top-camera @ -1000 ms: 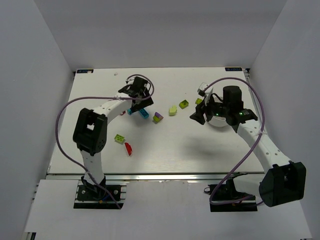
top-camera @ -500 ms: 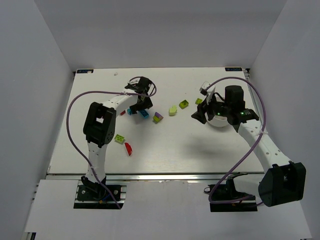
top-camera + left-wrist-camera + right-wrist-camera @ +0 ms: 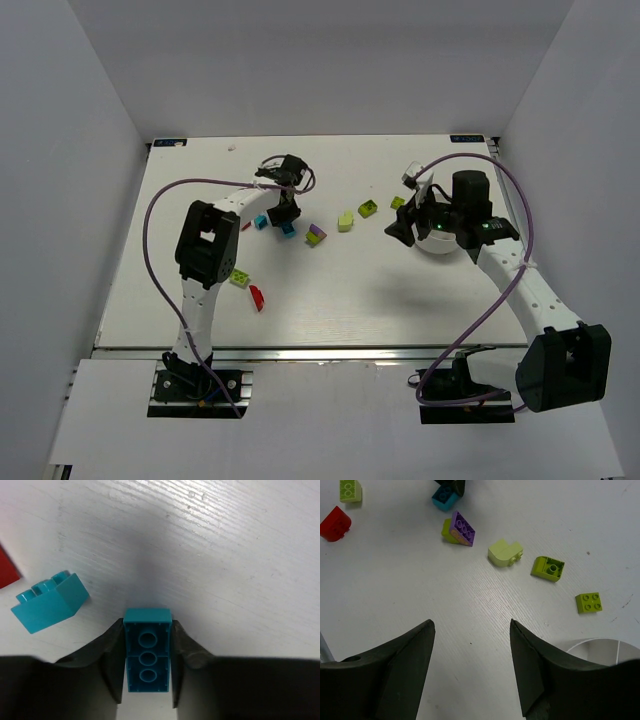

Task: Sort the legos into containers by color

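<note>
My left gripper [image 3: 147,647] is shut on a cyan brick [image 3: 147,625] that lies on its side on the table, hollow underside toward the camera. From above, that gripper [image 3: 285,217] stands over the brick [image 3: 289,230]. A second cyan brick [image 3: 49,601] lies just left of it. A purple-and-lime brick [image 3: 316,235] and three lime bricks [image 3: 346,220] [image 3: 368,208] [image 3: 397,202] lie between the arms. My right gripper [image 3: 472,625] hangs open above bare table beside the white divided bowl [image 3: 440,250], nothing between its fingers.
A lime brick [image 3: 240,277] and a red brick [image 3: 257,297] lie nearer the front left. A small red piece [image 3: 7,572] lies left of the cyan bricks. The bowl's rim [image 3: 600,647] shows at the right wrist view's lower right. Grey walls enclose the table.
My left gripper has closed from open onto the cyan brick after shifting slightly right over it. The right arm has barely moved.
</note>
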`<act>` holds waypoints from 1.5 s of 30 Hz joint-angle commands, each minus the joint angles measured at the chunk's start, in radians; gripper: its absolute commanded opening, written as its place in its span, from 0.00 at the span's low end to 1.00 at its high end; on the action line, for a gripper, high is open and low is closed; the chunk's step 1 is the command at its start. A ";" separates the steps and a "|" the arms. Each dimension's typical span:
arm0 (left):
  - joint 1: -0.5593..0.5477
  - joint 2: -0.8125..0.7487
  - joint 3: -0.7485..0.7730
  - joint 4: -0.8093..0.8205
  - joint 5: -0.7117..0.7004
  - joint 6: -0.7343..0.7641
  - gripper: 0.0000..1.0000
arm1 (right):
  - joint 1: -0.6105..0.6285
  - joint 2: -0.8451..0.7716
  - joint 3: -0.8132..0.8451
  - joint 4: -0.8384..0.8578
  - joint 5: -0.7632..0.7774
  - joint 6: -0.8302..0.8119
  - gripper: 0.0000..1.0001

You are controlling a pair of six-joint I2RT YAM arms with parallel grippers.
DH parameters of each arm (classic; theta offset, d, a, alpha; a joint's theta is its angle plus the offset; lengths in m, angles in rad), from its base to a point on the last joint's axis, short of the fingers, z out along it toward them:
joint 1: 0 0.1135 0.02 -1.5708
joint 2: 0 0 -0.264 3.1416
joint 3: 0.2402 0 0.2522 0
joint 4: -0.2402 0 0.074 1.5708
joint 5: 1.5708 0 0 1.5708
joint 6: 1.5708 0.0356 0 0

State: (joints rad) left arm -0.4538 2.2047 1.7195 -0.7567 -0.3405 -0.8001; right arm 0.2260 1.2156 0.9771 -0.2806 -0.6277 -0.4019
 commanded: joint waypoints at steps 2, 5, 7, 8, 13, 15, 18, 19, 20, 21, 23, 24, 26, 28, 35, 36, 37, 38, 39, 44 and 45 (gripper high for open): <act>-0.005 -0.022 0.046 0.000 -0.022 0.004 0.26 | -0.011 -0.025 0.020 0.027 -0.001 0.000 0.67; -0.014 -0.111 0.016 0.058 -0.018 0.033 0.09 | -0.022 -0.047 0.029 0.021 -0.001 0.002 0.66; -0.032 -0.204 -0.020 0.103 -0.017 0.062 0.03 | -0.040 -0.068 0.038 0.023 -0.004 0.011 0.60; -0.042 -0.239 -0.043 0.175 -0.008 0.102 0.00 | -0.048 -0.077 0.043 0.026 -0.006 0.024 0.55; -0.095 -0.445 -0.304 0.558 0.263 0.197 0.00 | -0.146 -0.143 0.038 0.089 -0.010 0.110 0.00; -0.141 -0.490 -0.395 0.858 0.425 0.191 0.00 | -0.198 -0.166 0.034 0.124 -0.003 0.161 0.00; -0.195 -0.447 -0.385 0.951 0.497 0.180 0.00 | -0.211 -0.182 0.035 0.132 0.049 0.178 0.00; -0.210 -0.427 -0.371 0.973 0.521 0.177 0.00 | -0.214 -0.185 0.035 0.133 0.059 0.176 0.00; -0.224 -0.389 -0.344 1.025 0.537 0.176 0.00 | -0.215 -0.189 0.035 0.135 0.068 0.175 0.00; -0.252 -0.370 -0.331 1.060 0.554 0.174 0.00 | -0.214 -0.197 0.035 0.142 0.085 0.175 0.00; -0.276 -0.333 -0.301 1.166 0.580 0.176 0.00 | -0.215 -0.203 0.041 0.150 0.097 0.175 0.00; -0.298 -0.289 -0.285 1.197 0.586 0.179 0.00 | -0.215 -0.209 0.054 0.155 0.108 0.173 0.00; -0.322 -0.219 -0.224 1.250 0.603 0.191 0.00 | -0.215 -0.217 0.067 0.153 0.121 0.166 0.00; -0.333 -0.174 -0.186 1.315 0.623 0.191 0.00 | -0.214 -0.223 0.089 0.147 0.131 0.158 0.00; -0.368 -0.045 -0.130 1.559 0.653 0.185 0.00 | -0.215 -0.260 0.100 0.147 0.129 0.181 0.00; -0.368 -0.034 -0.123 1.568 0.655 0.180 0.00 | -0.215 -0.266 0.098 0.147 0.128 0.187 0.00; -0.371 -0.022 -0.112 1.599 0.656 0.177 0.00 | -0.215 -0.271 0.098 0.147 0.128 0.189 0.00; -0.370 -0.001 -0.112 1.620 0.658 0.177 0.00 | -0.215 -0.275 0.097 0.147 0.126 0.189 0.00; -0.373 0.010 -0.112 1.645 0.660 0.176 0.00 | -0.214 -0.280 0.097 0.147 0.122 0.190 0.00; -0.376 0.094 -0.031 1.671 0.661 0.170 0.00 | -0.214 -0.298 0.094 0.153 0.112 0.195 0.00; -0.376 0.108 -0.017 1.672 0.666 0.167 0.00 | -0.215 -0.300 0.089 0.158 0.114 0.198 0.00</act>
State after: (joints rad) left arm -0.8234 2.2894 1.6367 0.8585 0.3019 -0.6285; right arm 0.0132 0.9390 1.0378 -0.1711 -0.5072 -0.2188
